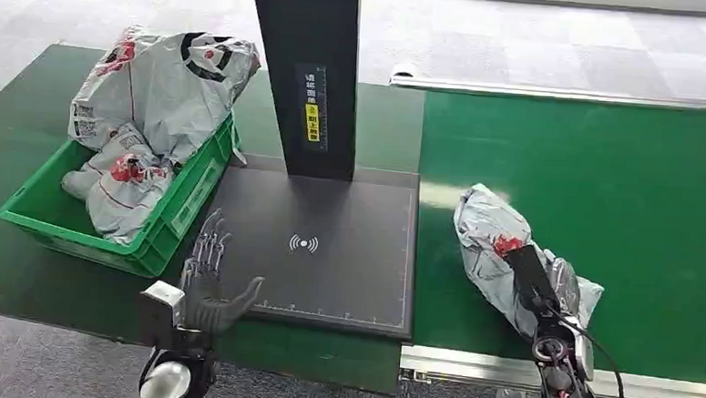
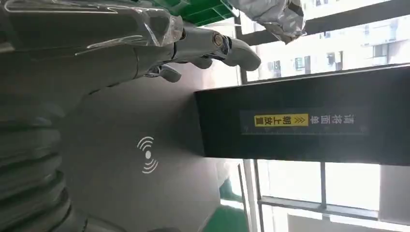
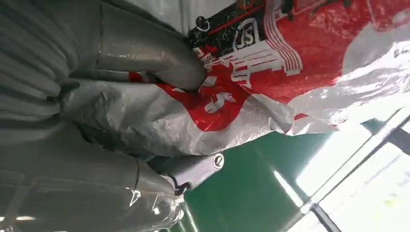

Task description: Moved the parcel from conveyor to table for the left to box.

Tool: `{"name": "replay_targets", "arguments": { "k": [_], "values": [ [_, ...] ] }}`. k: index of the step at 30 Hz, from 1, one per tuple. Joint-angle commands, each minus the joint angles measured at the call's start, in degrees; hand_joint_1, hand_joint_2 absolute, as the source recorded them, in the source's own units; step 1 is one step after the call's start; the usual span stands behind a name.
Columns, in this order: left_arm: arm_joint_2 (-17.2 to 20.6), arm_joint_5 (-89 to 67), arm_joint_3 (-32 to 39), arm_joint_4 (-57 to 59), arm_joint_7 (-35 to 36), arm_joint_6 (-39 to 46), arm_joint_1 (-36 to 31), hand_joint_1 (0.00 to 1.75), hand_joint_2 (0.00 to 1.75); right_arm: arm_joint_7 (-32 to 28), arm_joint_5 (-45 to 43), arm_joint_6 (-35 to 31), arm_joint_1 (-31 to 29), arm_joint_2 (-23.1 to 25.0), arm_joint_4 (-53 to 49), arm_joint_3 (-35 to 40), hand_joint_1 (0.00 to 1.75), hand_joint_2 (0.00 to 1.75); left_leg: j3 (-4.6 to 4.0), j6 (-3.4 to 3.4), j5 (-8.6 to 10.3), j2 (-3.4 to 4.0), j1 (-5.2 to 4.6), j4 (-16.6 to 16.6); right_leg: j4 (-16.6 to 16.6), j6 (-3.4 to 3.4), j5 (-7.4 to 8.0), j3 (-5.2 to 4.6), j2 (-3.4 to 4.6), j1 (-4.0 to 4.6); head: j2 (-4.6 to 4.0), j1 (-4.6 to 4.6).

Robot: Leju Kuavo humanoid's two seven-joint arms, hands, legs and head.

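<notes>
Right wrist view shows the right hand (image 3: 145, 121) with fingers closed around the grey-and-red parcel (image 1: 502, 248), which is lifted above the green conveyor belt (image 1: 623, 195). Beside the dark scanner pad (image 1: 328, 252), the left hand (image 1: 206, 287) waits open, near the green crate (image 1: 161, 230).

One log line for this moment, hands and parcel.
right hand: grips parcel above conveyor | left hand: open over scanner pad | green bin: holds parcels

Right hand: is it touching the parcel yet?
Touching. In the right wrist view the right hand has thumb and fingers pressed into the parcel.
</notes>
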Motion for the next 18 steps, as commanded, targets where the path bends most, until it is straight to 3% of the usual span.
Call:
{"name": "replay_targets", "arguments": {
  "k": [1, 4, 6, 11, 14, 18],
  "values": [
    [1.96, -2.63, 1.23, -5.38, -2.04, 1.97, 1.19, 0.0, 1.75, -0.71, 0.08, -1.95, 9.1, -0.09, -37.93, 11.3, 1.75, 1.75, -0.13, 0.0, -0.02, 0.14, -0.05, 0.04, 0.11, -0.04, -0.02, -0.2, 0.07, -0.04, 0.0, 0.0],
    [2.32, -3.88, 2.57, -6.52, -2.59, 2.77, 0.27, 0.0, 1.75, -1.31, -1.01, -0.18, 7.64, -1.59, -40.91, 15.36, 1.75, 1.75, -0.15, -0.01, -0.02, 0.19, -0.02, 0.05, 0.09, -0.04, 0.01, -0.24, 0.13, -0.01, 0.0, -0.04],
    [2.87, -5.3, 4.07, -6.29, -3.32, 4.21, -1.67, 0.0, 1.75, -1.62, -2.98, 4.82, 4.5, -2.07, -39.92, 19.64, 1.75, 1.75, -0.14, -0.01, 0.0, 0.23, -0.04, 0.05, 0.11, -0.06, 0.03, -0.26, 0.13, -0.02, -0.02, -0.02],
    [3.02, -5.44, 5.43, -5.85, -3.19, 3.81, -2.96, 0.0, 1.75, -0.85, -3.75, 5.74, 1.87, -1.55, -37.46, 22.26, 1.75, 1.75, -0.06, -0.01, 0.06, 0.27, -0.02, -0.02, 0.05, -0.06, 0.08, -0.17, 0.16, 0.01, 0.0, -0.02],
    [4.32, -5.5, 7.68, -5.49, -3.42, 5.13, -6.03, 0.0, 1.75, 0.07, -4.43, 11.67, -4.29, 0.67, -31.35, 28.17, 1.75, 1.75, -0.04, -0.01, 0.1, 0.17, 0.0, -0.02, 0.03, -0.05, 0.05, -0.11, 0.08, 0.02, 0.0, -0.02],
    [4.85, -5.29, 9.51, -5.13, -2.78, 4.94, -7.66, 0.0, 1.75, 1.26, -4.28, 10.93, -7.26, 2.88, -26.38, 31.14, 1.75, 1.75, 0.0, -0.04, 0.07, 0.56, 0.03, -0.02, 0.08, -0.08, 0.16, -0.13, 0.48, 0.06, 0.0, 0.0]
  ]
}}
